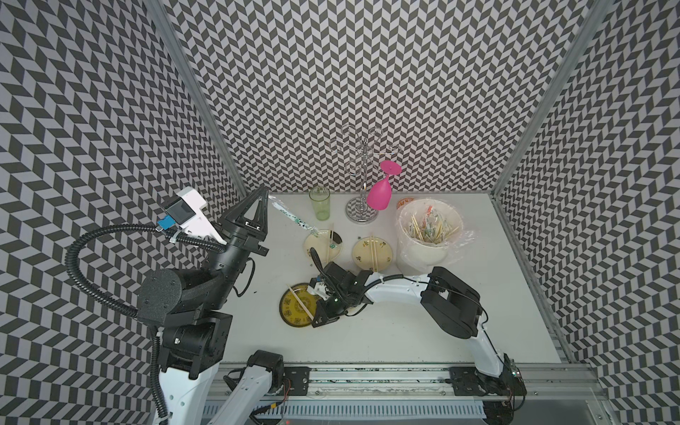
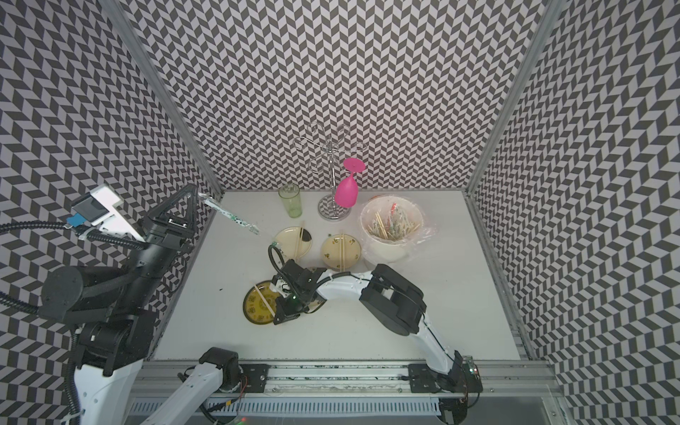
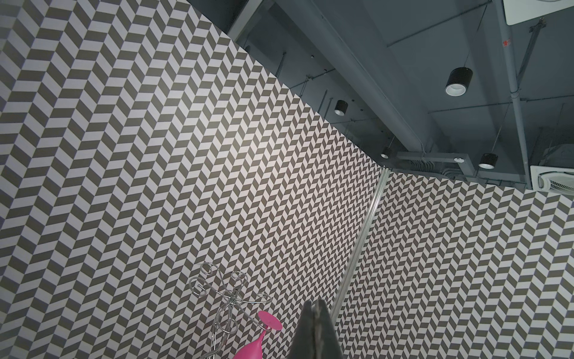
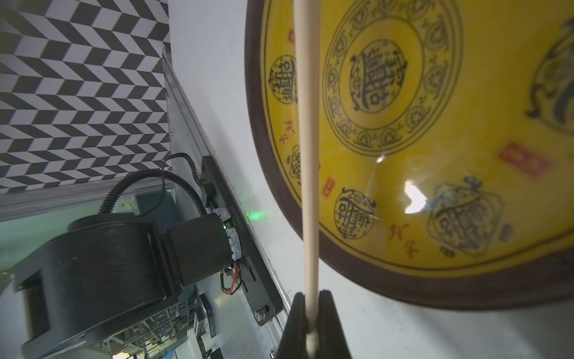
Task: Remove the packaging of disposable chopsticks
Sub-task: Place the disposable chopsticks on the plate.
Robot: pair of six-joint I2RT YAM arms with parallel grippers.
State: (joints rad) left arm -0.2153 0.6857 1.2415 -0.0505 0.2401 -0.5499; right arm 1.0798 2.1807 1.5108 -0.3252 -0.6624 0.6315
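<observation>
Two items in hand. Left jaws, high near the back wall, pinch one end of an apparently empty panda-print sleeve, which dangles above the tabletop. Right jaws clamp a bare chopstick pair over the yellow plate. Risks: the limp sleeve slips free or misses the lined bucket; released sticks roll off the rim.
</observation>
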